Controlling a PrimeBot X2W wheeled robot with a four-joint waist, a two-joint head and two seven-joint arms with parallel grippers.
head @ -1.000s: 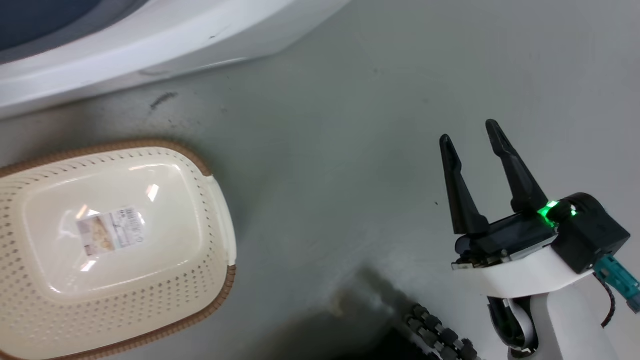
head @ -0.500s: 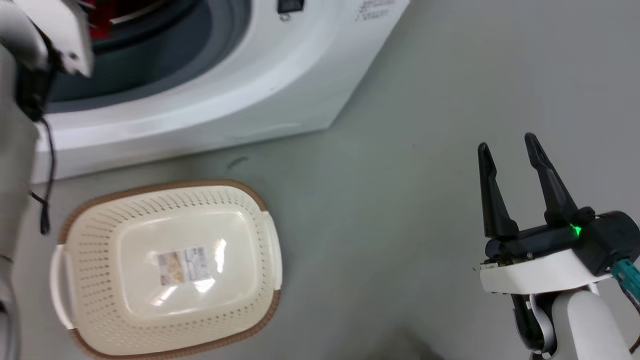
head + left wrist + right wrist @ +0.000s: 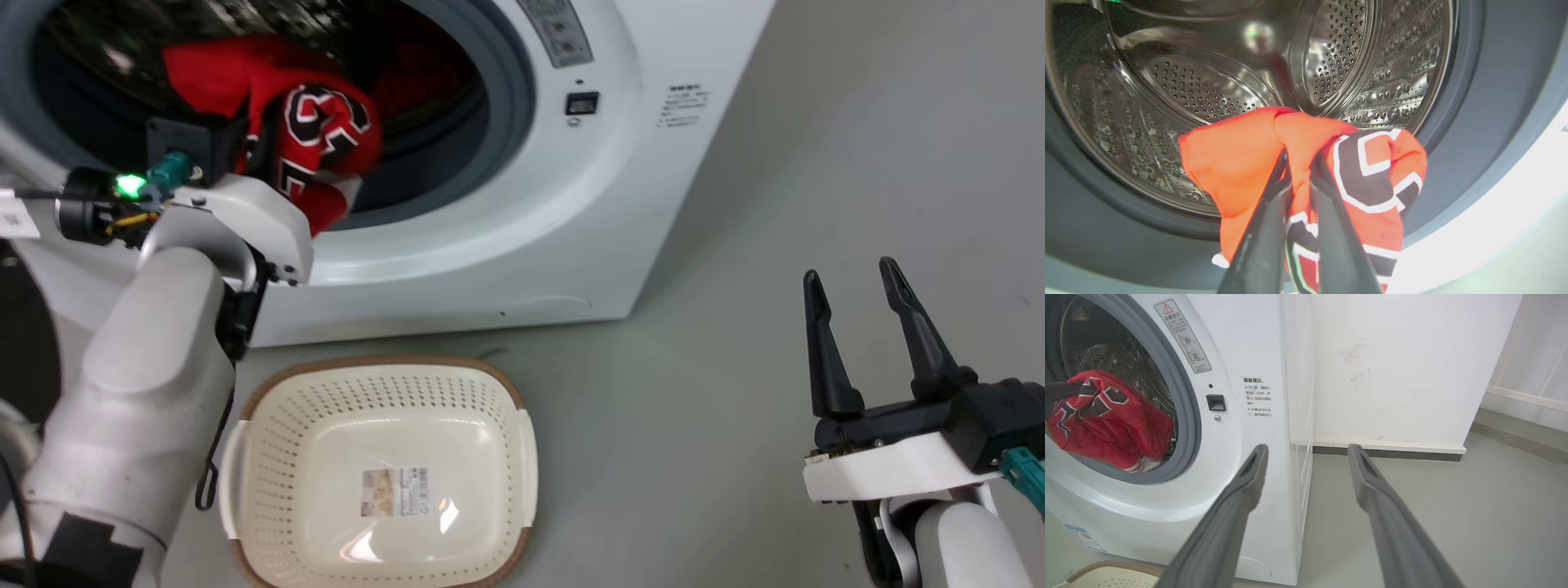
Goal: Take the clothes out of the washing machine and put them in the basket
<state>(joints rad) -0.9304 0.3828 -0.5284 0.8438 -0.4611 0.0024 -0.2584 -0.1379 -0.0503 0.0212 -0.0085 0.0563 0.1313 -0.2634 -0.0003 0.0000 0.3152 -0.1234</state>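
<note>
Red soft jersey (image 3: 1241, 163) pinched by left claw (image 3: 1299, 157) near perforated steel drum (image 3: 1200, 85); right claw (image 3: 849, 271) splayed.

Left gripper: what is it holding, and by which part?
The left gripper is shut on the jersey, pinching a bunched red fold beside the numerals. The right gripper is open, holding nothing.

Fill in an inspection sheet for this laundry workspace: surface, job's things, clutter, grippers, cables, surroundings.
Surface: grey floor, smooth.
Job's things: red jersey at the open porthole of the washing machine; basket on the floor before it, no clothes inside.
Clutter: nothing seen.
Grippers: left gripper shut on the jersey; right gripper open, holding nothing.
Cables: black cable hanging beside the left forearm; teal connector by the right gripper.
Surroundings: white wall with dark skirting beside the machine.
</note>
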